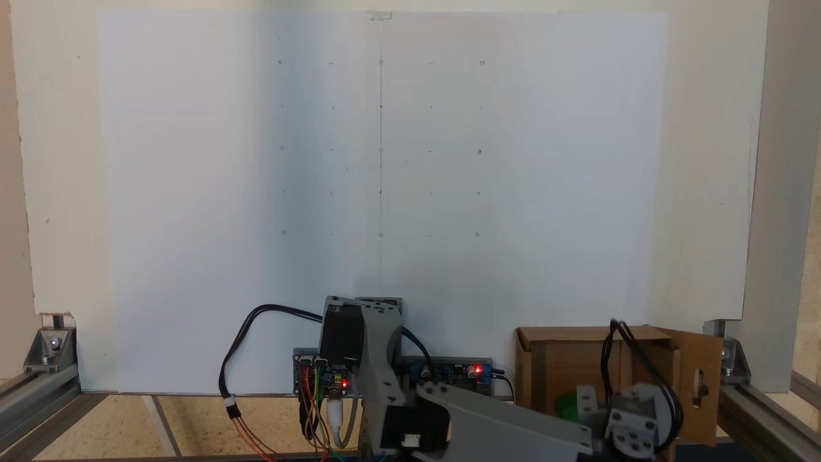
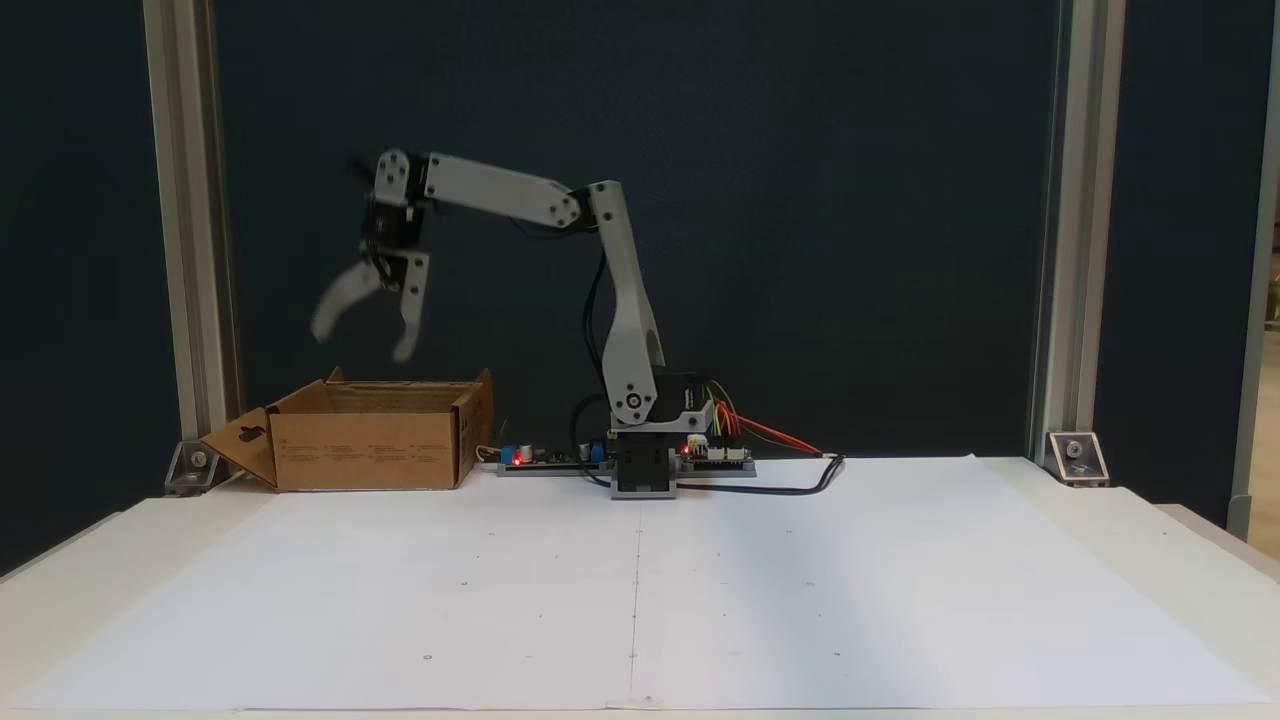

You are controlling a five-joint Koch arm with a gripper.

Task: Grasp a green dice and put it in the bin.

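One green dice (image 1: 566, 405); one cardboard bin (image 2: 372, 450); one arm with one gripper (image 2: 365, 335); one paper sheet (image 2: 640, 590).

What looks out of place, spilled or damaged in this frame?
Nothing stands out. The green dice lies inside the bin, and the gripper hangs open above it.

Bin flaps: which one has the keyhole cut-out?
The outer side flap of the bin, farthest from the arm's base and splayed outward, carries it; the other flaps show plain cardboard.
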